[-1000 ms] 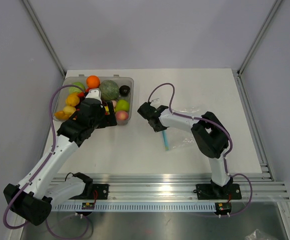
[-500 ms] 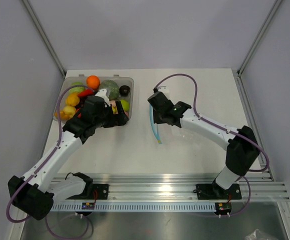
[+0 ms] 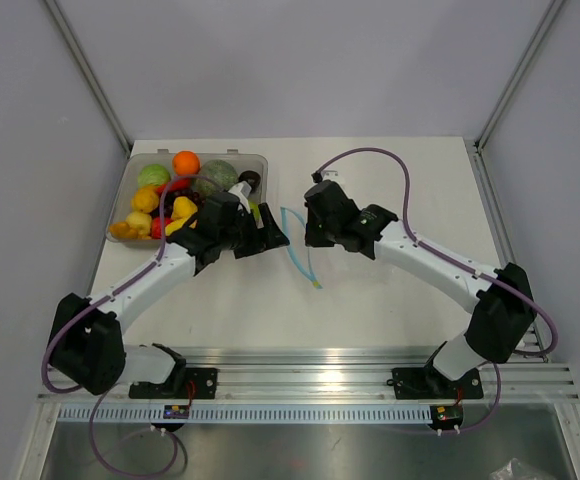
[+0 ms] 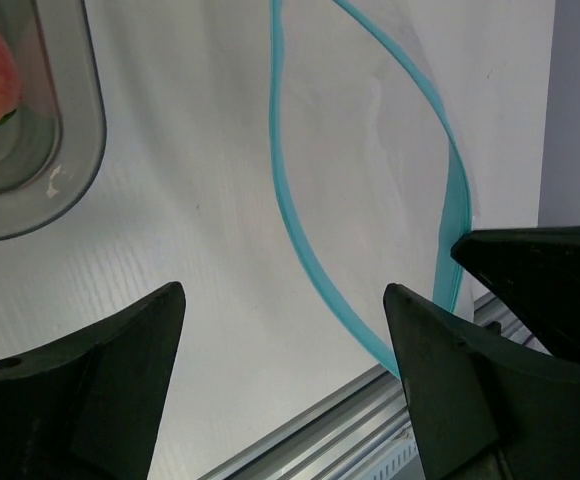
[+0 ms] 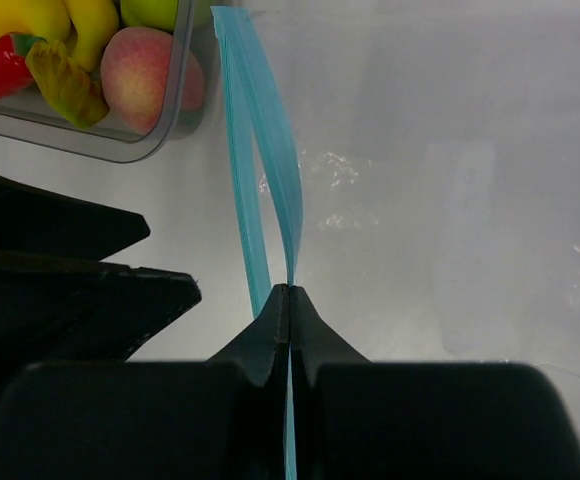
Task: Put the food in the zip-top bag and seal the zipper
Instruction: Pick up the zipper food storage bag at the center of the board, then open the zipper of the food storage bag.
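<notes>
Zip-top bag of thin clear plastic (image 5: pixel 370 200) is pinched at its blue-teal zipper strip (image 5: pixel 260 150) by the clenched right jaws, near the middle of the white worktop (image 3: pixel 270 310). Left jaws are spread and empty at the gaping mouth. Colourful toy food (image 3: pixel 145 200) is seen in the clear rigid tray (image 3: pixel 263 160) at the far-left corner. With one lip pinched, the mouth could be collapsed, or the strip pulled free, by careless loading.

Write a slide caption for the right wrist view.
Right gripper shut on the blue-teal zipper, mouth parted, beside the clear tray holding a peach.
</notes>
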Available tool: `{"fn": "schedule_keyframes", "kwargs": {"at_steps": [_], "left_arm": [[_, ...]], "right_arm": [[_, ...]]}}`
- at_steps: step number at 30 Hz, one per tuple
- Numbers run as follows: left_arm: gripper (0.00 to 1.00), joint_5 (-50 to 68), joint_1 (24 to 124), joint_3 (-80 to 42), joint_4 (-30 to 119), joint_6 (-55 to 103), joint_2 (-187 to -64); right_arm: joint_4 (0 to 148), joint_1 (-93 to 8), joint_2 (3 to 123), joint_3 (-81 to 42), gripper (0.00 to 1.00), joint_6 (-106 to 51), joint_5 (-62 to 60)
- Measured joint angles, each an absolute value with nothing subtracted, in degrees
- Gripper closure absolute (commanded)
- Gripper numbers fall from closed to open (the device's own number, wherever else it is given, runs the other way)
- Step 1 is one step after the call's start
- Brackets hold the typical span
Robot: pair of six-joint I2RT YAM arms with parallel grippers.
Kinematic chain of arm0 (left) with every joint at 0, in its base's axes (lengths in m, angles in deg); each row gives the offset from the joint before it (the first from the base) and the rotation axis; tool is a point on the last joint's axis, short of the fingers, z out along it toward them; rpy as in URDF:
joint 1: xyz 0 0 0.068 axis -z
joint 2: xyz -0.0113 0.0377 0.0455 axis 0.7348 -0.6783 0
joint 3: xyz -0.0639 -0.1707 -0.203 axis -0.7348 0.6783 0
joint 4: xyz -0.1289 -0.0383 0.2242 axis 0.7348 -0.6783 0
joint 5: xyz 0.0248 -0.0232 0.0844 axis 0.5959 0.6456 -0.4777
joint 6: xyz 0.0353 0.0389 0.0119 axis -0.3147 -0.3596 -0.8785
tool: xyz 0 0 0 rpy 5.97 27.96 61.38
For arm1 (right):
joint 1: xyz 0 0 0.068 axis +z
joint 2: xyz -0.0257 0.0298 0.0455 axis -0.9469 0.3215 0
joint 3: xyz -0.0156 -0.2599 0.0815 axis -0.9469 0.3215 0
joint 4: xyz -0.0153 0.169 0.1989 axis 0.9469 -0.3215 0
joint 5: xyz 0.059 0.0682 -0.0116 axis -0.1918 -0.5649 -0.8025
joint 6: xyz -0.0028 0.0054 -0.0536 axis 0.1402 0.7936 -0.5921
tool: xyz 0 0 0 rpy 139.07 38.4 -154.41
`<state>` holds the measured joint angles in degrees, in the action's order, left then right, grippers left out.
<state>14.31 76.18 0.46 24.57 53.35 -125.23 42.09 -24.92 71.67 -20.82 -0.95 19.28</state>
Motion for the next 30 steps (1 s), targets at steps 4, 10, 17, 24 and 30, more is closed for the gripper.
{"fn": "schedule_keyframes", "kwargs": {"at_steps": [4, 10, 17, 24, 30], "left_arm": [[0.26, 15.1, 77.3, 0.5, 27.5, 54.8, -128.8], [0.56, 15.4, 79.3, 0.4, 29.0, 56.5, -133.3], [1.0, 14.5, 79.5, -2.9, 26.3, 56.5, -133.6], [1.0, 14.4, 79.5, -6.6, 23.1, 55.0, -133.7], [1.0, 13.9, 79.5, -8.8, 18.7, 54.1, -133.6]], "right_arm": [[42.1, -24.9, 70.2, -20.5, 1.0, 0.0, 18.7], [42.2, -24.9, 67.8, -20.4, 1.0, 1.8, 17.8], [41.6, -24.9, 66.4, -20.3, 1.0, 2.1, 17.9], [36.0, -24.9, 68.5, -23.7, 0.65, 0.6, 19.2], [32.7, -24.7, 72.4, -29.5, 0.49, -1.8, 20.5]]}}
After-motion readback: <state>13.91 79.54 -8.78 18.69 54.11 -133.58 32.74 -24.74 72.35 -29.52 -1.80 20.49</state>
